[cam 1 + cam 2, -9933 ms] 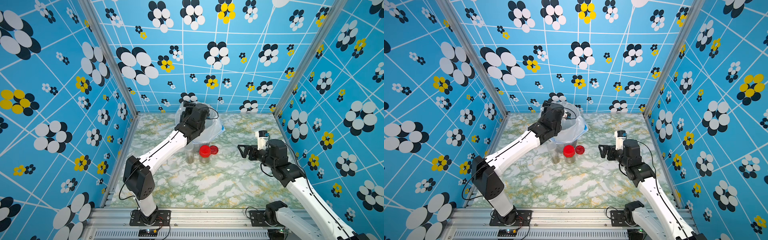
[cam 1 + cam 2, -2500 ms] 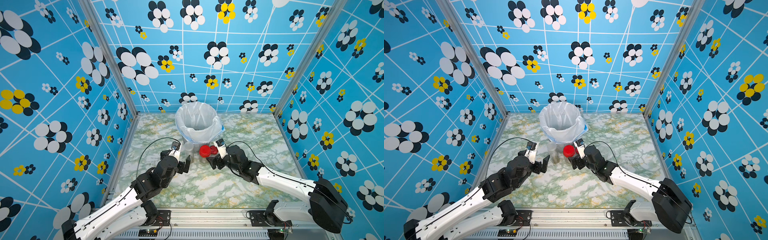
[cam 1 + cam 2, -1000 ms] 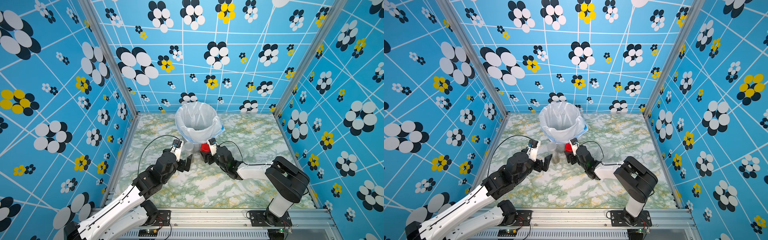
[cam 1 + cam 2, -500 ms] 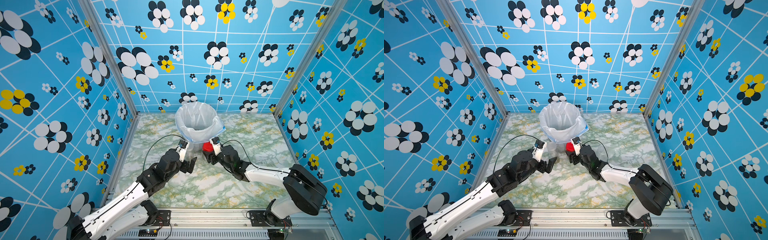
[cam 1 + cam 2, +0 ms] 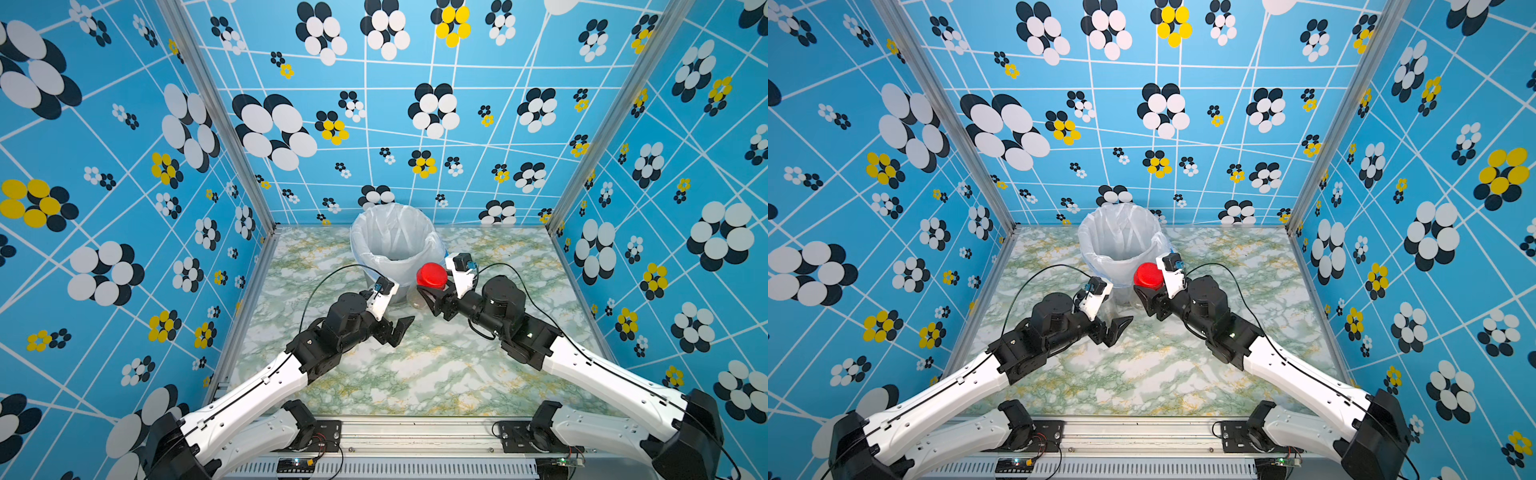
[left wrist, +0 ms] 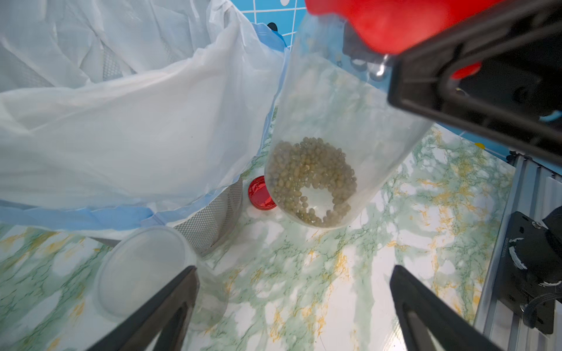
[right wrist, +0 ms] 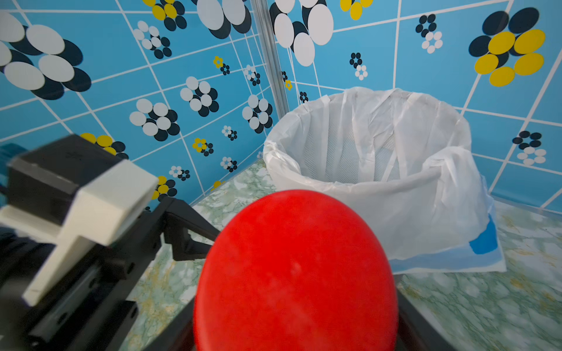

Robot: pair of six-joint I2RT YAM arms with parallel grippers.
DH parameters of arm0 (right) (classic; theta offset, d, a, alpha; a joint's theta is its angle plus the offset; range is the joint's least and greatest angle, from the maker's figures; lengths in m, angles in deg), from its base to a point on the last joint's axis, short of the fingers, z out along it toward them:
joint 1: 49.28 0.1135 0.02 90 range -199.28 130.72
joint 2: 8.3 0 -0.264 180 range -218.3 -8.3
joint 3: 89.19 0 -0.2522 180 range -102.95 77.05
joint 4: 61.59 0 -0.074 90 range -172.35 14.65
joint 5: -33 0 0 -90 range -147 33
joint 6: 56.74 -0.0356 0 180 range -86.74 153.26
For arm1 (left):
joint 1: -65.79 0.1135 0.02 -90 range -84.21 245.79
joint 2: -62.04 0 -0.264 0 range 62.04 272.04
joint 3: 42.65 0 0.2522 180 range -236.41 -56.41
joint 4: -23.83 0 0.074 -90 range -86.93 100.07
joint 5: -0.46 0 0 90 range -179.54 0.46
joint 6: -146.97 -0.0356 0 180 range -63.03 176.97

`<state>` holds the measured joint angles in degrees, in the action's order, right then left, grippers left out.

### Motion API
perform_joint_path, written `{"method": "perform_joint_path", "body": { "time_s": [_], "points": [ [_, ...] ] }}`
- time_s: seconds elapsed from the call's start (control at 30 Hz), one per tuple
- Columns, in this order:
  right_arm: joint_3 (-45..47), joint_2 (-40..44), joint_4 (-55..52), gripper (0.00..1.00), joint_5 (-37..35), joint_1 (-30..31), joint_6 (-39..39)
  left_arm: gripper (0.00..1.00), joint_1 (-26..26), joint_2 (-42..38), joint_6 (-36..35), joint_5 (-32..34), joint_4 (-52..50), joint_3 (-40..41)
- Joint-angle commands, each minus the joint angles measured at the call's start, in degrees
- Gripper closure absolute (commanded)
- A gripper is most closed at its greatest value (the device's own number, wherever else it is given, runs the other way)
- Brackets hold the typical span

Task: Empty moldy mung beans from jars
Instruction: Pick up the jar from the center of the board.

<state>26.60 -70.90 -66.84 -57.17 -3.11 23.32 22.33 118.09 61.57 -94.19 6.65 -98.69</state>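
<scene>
My right gripper point(image 5: 432, 293) point(image 5: 1148, 294) is shut on a clear jar point(image 6: 334, 127) just under its red lid point(image 5: 431, 275) point(image 5: 1148, 275) point(image 7: 295, 273), holding it tilted above the table in front of the bucket. Olive-brown mung beans point(image 6: 313, 179) lie in its bottom end. My left gripper point(image 5: 390, 329) point(image 5: 1113, 328) point(image 6: 293, 273) is open, well above the table and just left of the held jar. A slimmer jar with a clear whitish lid point(image 6: 143, 267) stands beside one of its fingers, outside the jaws.
A mesh bucket lined with a white bag point(image 5: 395, 245) point(image 5: 1121, 241) point(image 6: 91, 121) point(image 7: 380, 170) stands at the back middle. A loose red lid point(image 6: 260, 194) lies on the marble table by the bucket's base. Patterned walls close three sides.
The right gripper has lifted the red-lidded jar up and slightly right, off the table. The left gripper has moved back and down from over the bucket, and opened wider.
</scene>
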Motion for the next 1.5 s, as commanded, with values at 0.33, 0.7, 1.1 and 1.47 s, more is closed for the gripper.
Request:
{"method": "perform_joint_path", "body": {
  "time_s": [0.33,0.7,1.1,1.47],
  "points": [
    [-8.43,1.78,-7.38,0.38,8.38,0.50,-5.53,0.00,-0.30,8.69,-6.27,-8.21,15.79,-7.57],
    [-6.86,2.21,-3.24,0.40,10.28,0.40,-9.20,0.16,0.81,13.15,-7.43,-10.25,16.36,-11.27],
    [-5.61,2.95,-0.17,0.43,9.64,0.23,-9.82,0.34,3.94,14.34,-1.54,-13.04,20.88,-9.94],
    [-5.60,3.36,-1.52,0.27,7.92,-0.40,-11.06,0.37,6.10,14.49,2.00,-14.26,23.56,-9.92]
  ]
}}
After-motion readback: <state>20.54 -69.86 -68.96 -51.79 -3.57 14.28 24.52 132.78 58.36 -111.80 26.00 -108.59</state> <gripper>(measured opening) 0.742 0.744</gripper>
